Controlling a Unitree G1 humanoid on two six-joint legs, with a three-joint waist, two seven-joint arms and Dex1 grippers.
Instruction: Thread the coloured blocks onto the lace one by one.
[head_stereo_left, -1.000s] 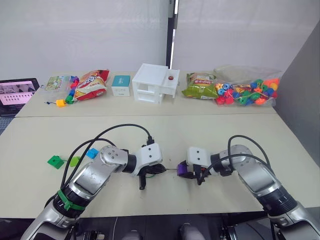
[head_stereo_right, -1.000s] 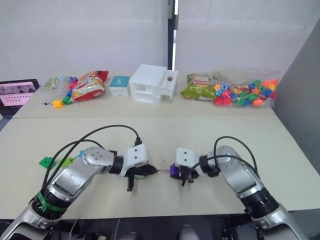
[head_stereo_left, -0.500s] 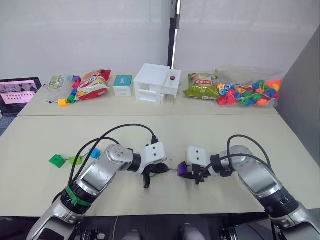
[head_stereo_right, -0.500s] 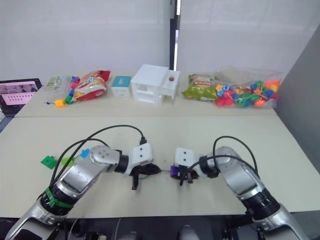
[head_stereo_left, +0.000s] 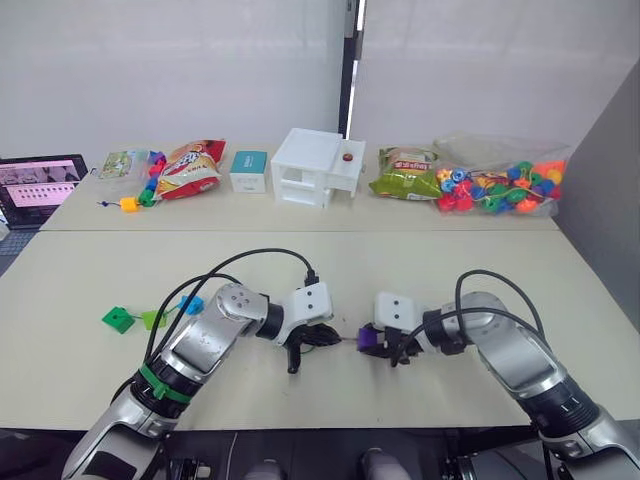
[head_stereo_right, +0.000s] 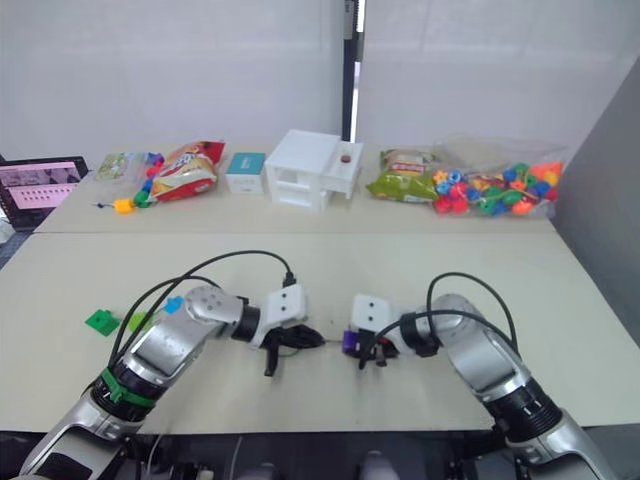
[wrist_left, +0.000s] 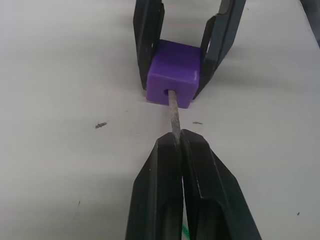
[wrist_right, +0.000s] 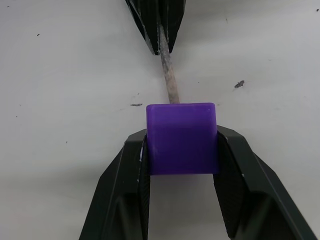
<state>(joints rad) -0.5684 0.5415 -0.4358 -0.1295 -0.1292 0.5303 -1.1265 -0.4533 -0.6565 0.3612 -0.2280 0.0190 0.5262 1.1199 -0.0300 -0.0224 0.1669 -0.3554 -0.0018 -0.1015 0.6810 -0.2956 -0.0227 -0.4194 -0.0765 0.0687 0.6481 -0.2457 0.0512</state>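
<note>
On the pale tabletop (head_stereo_left: 90, 280), right fingers (wrist_right: 182, 165) clamp a purple block (wrist_left: 173, 81); left fingers (wrist_left: 176, 170), pinched shut on the lace (wrist_left: 173, 117), aim its stiff tip straight into the block's hole.

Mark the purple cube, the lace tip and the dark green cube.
purple cube (wrist_left: 173, 75), left wrist view, on its top face.
lace tip (wrist_left: 173, 112), left wrist view, on the bare greyish shaft.
dark green cube (head_stereo_left: 116, 319), left eye view, on its top face.
</note>
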